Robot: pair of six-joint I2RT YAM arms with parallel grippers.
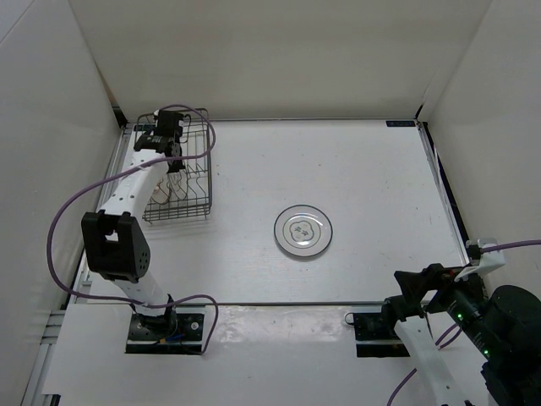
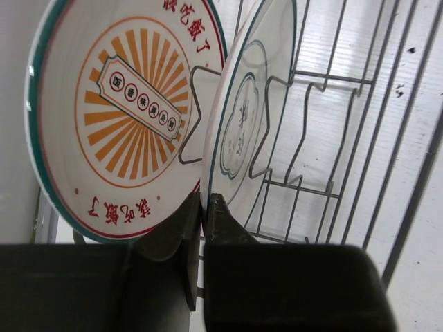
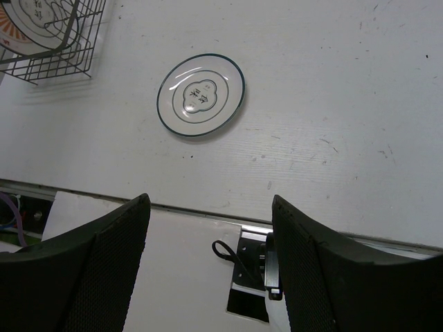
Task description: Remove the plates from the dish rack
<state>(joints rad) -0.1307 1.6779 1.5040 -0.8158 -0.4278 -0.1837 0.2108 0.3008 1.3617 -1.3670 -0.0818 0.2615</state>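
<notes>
Left end effector (image 2: 205, 206) in rack (image 1: 190, 182), clenched on rim of held plate (image 2: 246, 117). Held plate stands on edge between prongs (image 2: 304, 124), straight ahead of fingers, face turned away from orange plate (image 2: 124, 117) just beside it. Both stand the same way. Best way out looks like along plate's own edge line, clear of prongs. Left arm is nearer rack. Right end effector (image 3: 208, 207) released, well apart from rack. Flat plate (image 3: 201, 95) lies on surface (image 3: 346, 104), right of rack. 2 plates not yet out.

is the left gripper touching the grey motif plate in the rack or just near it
Touching. The left wrist view shows the left gripper closed on the lower rim of the grey motif plate, a finger against each face, no gap.
</notes>
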